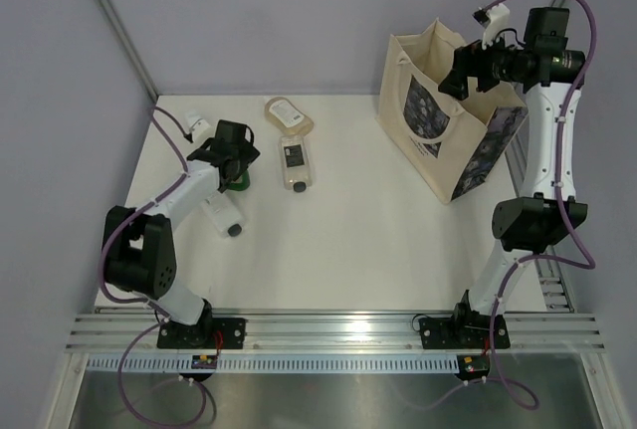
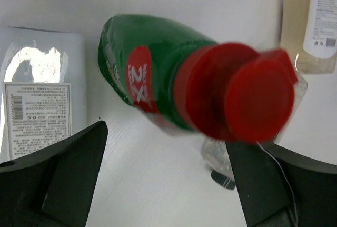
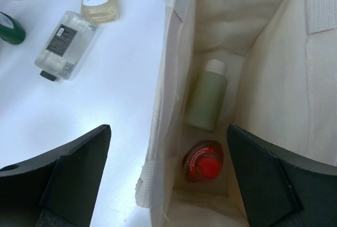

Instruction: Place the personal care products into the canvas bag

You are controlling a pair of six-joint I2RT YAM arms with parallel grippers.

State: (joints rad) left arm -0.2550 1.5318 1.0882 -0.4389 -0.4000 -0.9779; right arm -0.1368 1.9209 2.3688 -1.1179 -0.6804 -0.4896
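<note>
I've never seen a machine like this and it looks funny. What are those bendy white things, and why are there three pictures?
The bendy white things are two robot arms bolted to a table. Each ends in a gripper that pinches things. One picture looks down from above; the other two come from little cameras on the wrists.

The left gripper is open, its jaws on either side of a green bottle with a red cap, not yet pinching it. Nearby on the table lie a clear bottle, a beige bottle and another clear bottle.

The right gripper hovers open over the canvas bag, holding nothing. Its camera peeks inside: a pale-green bottle and a red bottle are already in.
</note>
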